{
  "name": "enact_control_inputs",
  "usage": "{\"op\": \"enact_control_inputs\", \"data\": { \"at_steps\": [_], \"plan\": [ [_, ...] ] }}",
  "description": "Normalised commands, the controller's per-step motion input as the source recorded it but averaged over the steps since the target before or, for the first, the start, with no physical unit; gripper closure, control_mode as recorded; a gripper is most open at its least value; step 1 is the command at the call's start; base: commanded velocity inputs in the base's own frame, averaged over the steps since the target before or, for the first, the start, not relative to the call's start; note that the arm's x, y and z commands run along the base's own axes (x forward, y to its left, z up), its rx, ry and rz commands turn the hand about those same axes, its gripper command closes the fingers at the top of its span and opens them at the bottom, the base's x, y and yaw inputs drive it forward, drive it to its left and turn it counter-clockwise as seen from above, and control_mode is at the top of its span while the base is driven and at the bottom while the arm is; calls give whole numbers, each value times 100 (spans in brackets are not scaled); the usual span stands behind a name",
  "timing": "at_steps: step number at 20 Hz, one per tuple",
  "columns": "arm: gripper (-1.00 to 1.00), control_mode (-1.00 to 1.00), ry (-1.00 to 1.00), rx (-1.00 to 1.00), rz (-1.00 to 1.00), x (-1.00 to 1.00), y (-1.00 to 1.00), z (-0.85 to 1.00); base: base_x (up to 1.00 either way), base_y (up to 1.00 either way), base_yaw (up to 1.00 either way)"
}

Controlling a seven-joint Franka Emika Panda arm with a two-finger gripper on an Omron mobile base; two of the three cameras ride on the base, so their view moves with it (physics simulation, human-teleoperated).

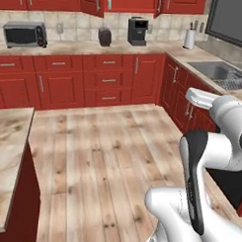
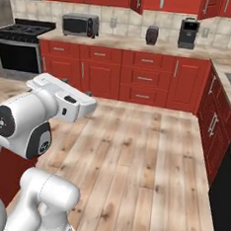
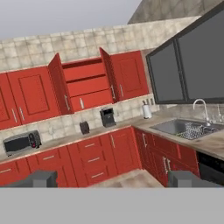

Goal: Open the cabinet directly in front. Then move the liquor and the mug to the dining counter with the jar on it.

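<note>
Hand view: the cabinet point(image 3: 85, 84) is far ahead of the end effector point(image 3: 113, 178) and up high on the wall. Both of its red doors stand open. A slim pale bottle, the liquor point(image 3: 82, 103), stands on its bottom shelf, far ahead of the end effector and a bit to its left. The end effector is wide open, with its two tips far apart, and it holds nothing. Below the cabinet, a black coffee machine point(image 3: 107, 117) and a small dark toaster point(image 3: 84, 127) sit on the bench point(image 3: 65, 139). A microwave point(image 3: 21, 142) sits further left. To the right of the end effector is a metal sink point(image 3: 183, 127) with a tap point(image 3: 200, 107).
</note>
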Motion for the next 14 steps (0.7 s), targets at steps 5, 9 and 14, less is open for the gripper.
{"op": "enact_control_inputs", "data": {
  "at_steps": [5, 9, 14],
  "plan": [
    [-100, 100, 0, 0, 0, 0, 0, 0, 100, -20, 3],
    [-100, 100, 0, 0, 0, 0, 0, 0, 100, -30, 2],
    [-100, 100, 0, 0, 0, 0, 0, 0, 100, -47, 0]
  ]
}}
